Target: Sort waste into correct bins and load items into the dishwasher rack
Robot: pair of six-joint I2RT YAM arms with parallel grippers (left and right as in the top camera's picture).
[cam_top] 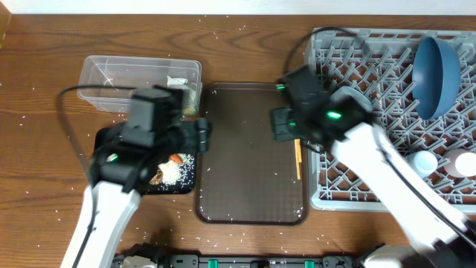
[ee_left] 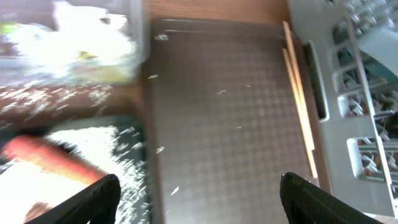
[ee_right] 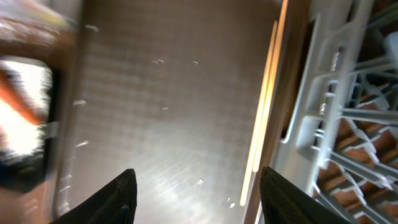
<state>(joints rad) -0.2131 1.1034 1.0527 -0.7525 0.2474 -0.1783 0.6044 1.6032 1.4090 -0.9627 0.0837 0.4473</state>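
Note:
The thin wooden chopsticks [cam_top: 298, 158] lie along the right edge of the brown serving tray [cam_top: 253, 186], beside the grey dishwasher rack [cam_top: 387, 186]. My right gripper [cam_top: 282, 125] hovers open over that edge. In the right wrist view the chopsticks [ee_right: 264, 106] run just inside the right one of my fingers [ee_right: 286, 199]. My left gripper [cam_top: 202, 137] is open and empty at the tray's left edge. The black bin [cam_top: 149, 186] holds a carrot [ee_left: 50, 158], rice [ee_left: 93, 137] and a brown lump [cam_top: 158, 176]. The clear tub [cam_top: 111, 74] holds tissue [ee_left: 93, 25] and a wrapper.
A dark-blue plate [cam_top: 437, 71] stands upright in the rack, with two small cups [cam_top: 425, 160] in front of it. A white bowl [cam_top: 351, 97] shows partly behind my right arm. Rice grains are scattered over the wooden table [cam_top: 44, 149].

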